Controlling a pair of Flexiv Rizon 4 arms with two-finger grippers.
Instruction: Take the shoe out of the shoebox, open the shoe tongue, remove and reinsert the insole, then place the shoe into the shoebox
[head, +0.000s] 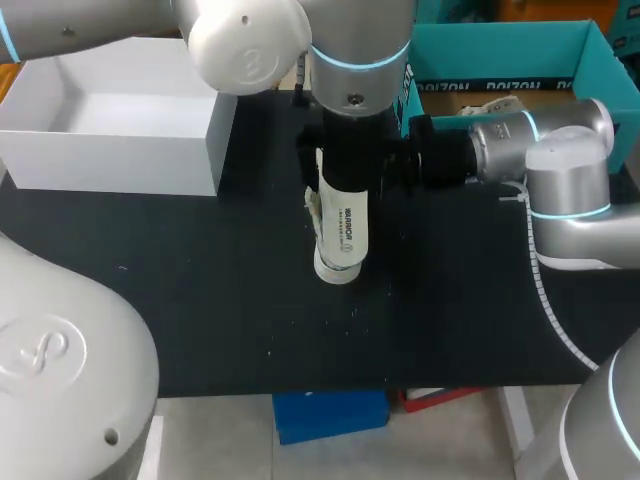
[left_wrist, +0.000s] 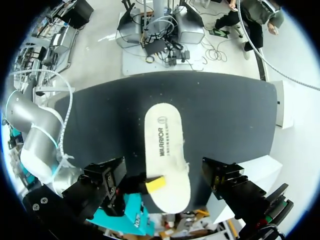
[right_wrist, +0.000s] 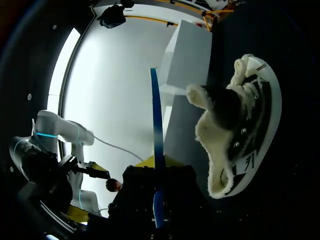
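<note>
White-soled shoe (head: 340, 235) is seen sole-down at mid worktop (head: 200, 300), under left gripper (left_wrist: 159, 186); right gripper (head: 402, 160) is just beside. Right gripper holds the insole; left is open.

Insole (left_wrist: 165, 145), table centre: one line of dark capitals runs lengthwise, with a small round mark at its far end.
Teal shoebox (head: 500, 45), far right: white block letters along the wall.
Shoe (right_wrist: 250, 150): dark print on a white patch on its side.
Left arm (head: 60, 360), near left: embossed swirl sign.

Head camera looks down from above and behind; both wrist cameras sit close, sharing the shoe (head: 340, 235) on the table (head: 200, 300).
</note>
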